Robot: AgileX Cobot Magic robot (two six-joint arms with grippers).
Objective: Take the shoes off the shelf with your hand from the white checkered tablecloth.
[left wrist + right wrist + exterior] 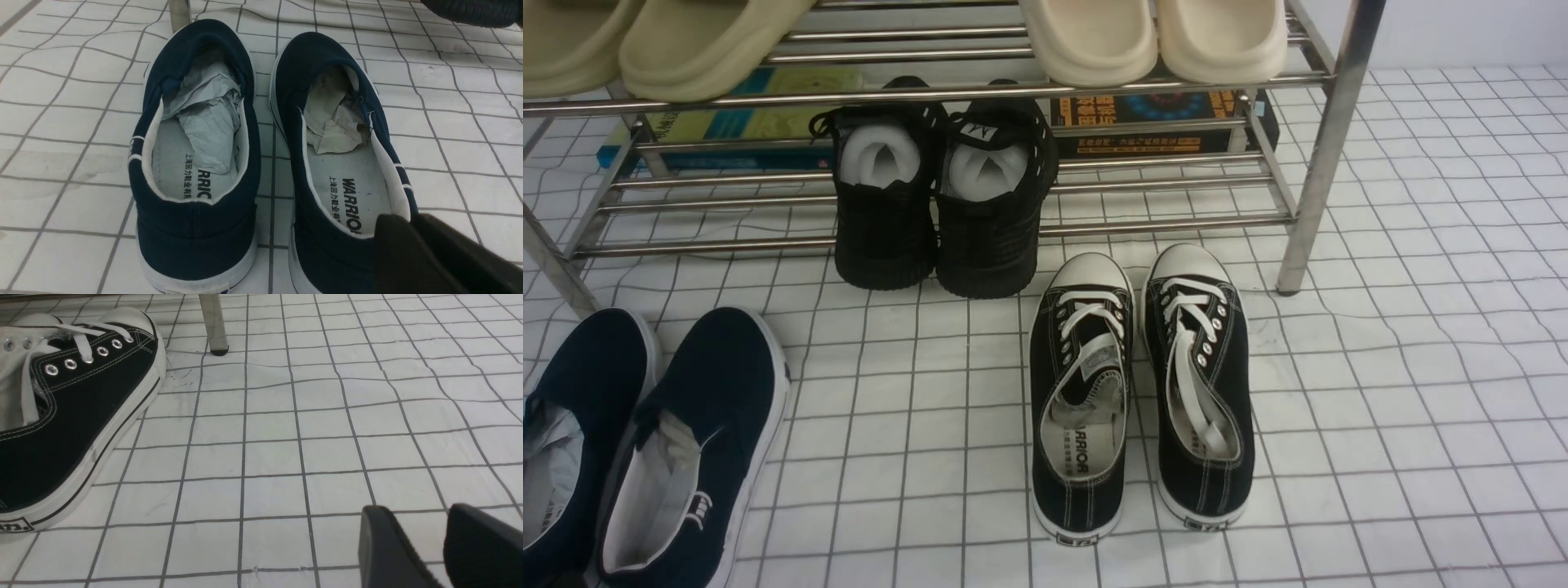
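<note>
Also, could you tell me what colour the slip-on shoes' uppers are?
Navy blue, with white lining; the shoes show best in the left wrist view.

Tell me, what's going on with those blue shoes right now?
Left gripper over the heel of one navy shoe, jaws apparently shut, holding it by the collar rim. Right gripper open, empty. Navy shoes on the tablecloth. Nothing blocking.

pale wall [1462, 33] behind the black box [1160, 122], blue and green box [727, 122] left of it, soft even light all over

Checkered tablecloth [1421, 367] carries navy slip-ons [645, 449], lace-up sneakers [1139, 392], shelf [1327, 147].
</note>
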